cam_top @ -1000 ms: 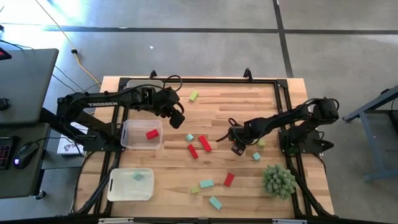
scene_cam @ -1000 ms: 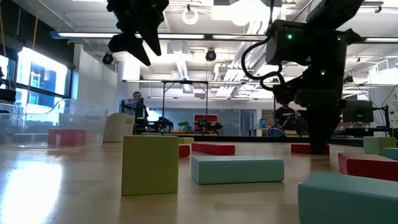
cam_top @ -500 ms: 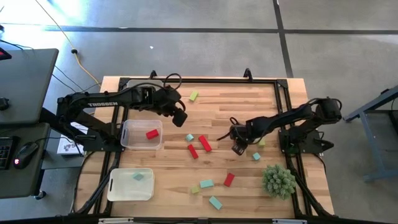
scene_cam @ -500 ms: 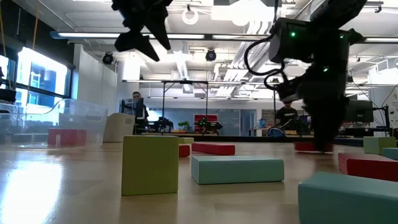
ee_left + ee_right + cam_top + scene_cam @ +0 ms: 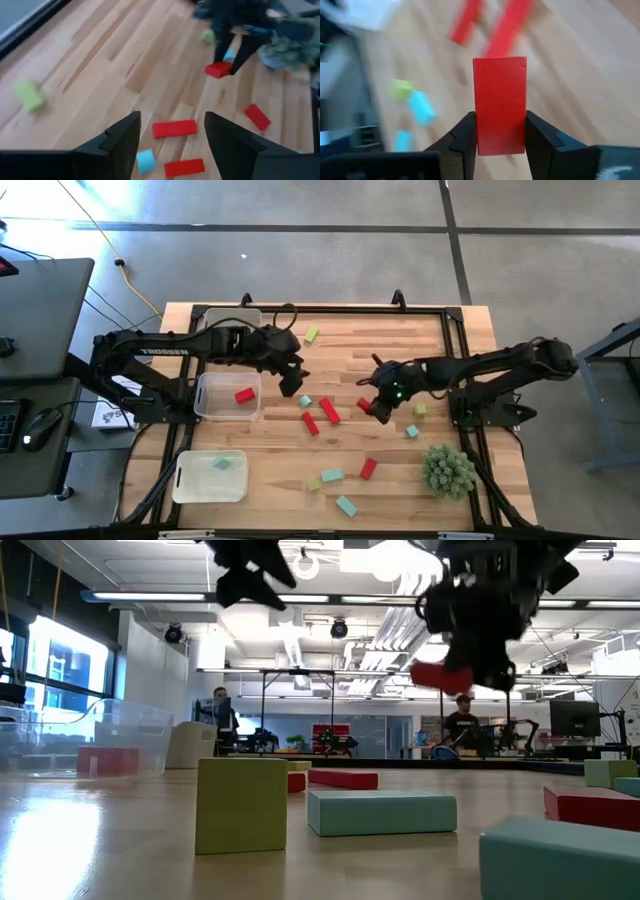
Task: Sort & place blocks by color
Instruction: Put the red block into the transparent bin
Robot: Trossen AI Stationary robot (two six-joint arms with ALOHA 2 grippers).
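Right gripper [image 5: 368,406]: gripping one red block [image 5: 500,105] between its two fingers, holding it clear above the table [image 5: 380,350] near the centre; the block is sticking out past the fingertips in the right wrist view
Left gripper [image 5: 297,369]: standing half open with nothing between its fingers, hovering above the table just beyond the middle bin's far corner
Red blocks: counting five in the high view; one in the right gripper, two bars [image 5: 329,410] lying side by side at the table centre, one [image 5: 368,469] lying nearer the front edge, one [image 5: 244,395] lying inside the middle bin [image 5: 205,408]
Teal blocks: counting five; one small cube [image 5: 304,401] beside the red bars, one [image 5: 411,431] near the plant, two [image 5: 332,475] lying near the front edge, one [image 5: 224,464] lying inside the lower bin [image 5: 190,490]
Yellow-green blocks: counting three; one [image 5: 312,334] near the far edge, one [image 5: 420,409] on the right side, one [image 5: 314,484] close to a teal block near the front
Bins: three clear ones sitting on the table's left side
Plant ball [image 5: 447,470]: one, sitting at the right front corner
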